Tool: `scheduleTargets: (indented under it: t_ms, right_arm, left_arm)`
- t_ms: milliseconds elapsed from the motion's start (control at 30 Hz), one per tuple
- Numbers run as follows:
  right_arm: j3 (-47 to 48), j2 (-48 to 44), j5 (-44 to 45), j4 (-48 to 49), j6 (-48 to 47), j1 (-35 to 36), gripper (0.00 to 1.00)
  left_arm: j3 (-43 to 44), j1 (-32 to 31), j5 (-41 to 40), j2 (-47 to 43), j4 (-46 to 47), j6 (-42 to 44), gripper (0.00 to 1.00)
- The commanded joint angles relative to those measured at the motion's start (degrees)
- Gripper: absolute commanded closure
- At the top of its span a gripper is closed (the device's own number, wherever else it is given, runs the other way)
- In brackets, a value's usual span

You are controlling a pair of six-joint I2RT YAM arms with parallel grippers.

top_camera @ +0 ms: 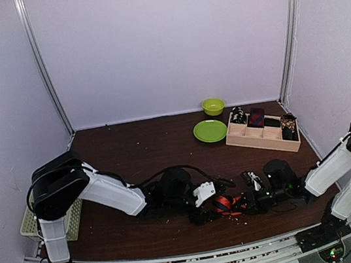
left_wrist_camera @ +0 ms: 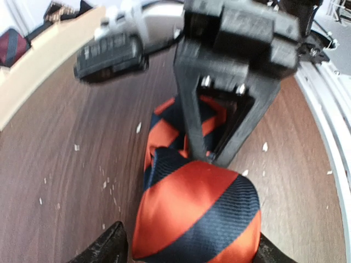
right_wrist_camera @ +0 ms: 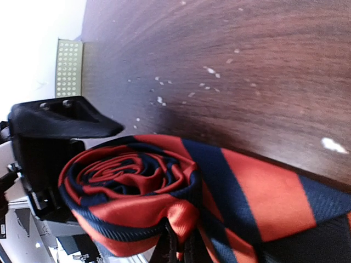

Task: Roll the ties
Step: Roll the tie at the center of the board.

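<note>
Orange-red tie (top_camera: 227,204) with dark stripes lies at the near middle of the table (top_camera: 139,150), wound into a roll, with a flat stretch running off to the right. A pale green mesh basket (top_camera: 27,223) sits at the table's left edge. The left gripper (left_wrist_camera: 194,249) meets the roll from the left, its fingers spread wide on either side of it. The right gripper (left_wrist_camera: 205,156), on the roll's right, has its fingers drawn together, pinching the tie's fabric just beside the roll. Farther back on the right are a green plate (top_camera: 210,131), a green bowl (top_camera: 213,106) beyond it, and a wooden tray (top_camera: 259,140) with other rolled ties (top_camera: 255,117) in its compartments.
</note>
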Motion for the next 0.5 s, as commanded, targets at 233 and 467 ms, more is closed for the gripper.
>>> scheduleTargets:
  t_ms: [233, 467]
  right_arm:
    - [0.23, 0.88, 2.82, -13.07, -3.82, -0.60, 1.00]
    - [2.24, -4.60, 2.20, -16.28, -7.49, -0.60, 0.93]
  left_arm:
    - [6.71, -0.66, 4.60, 6.57, 2.30, 4.49, 0.36]
    - [4.01, -0.68, 5.64, 6.77, 0.07, 3.03, 0.62]
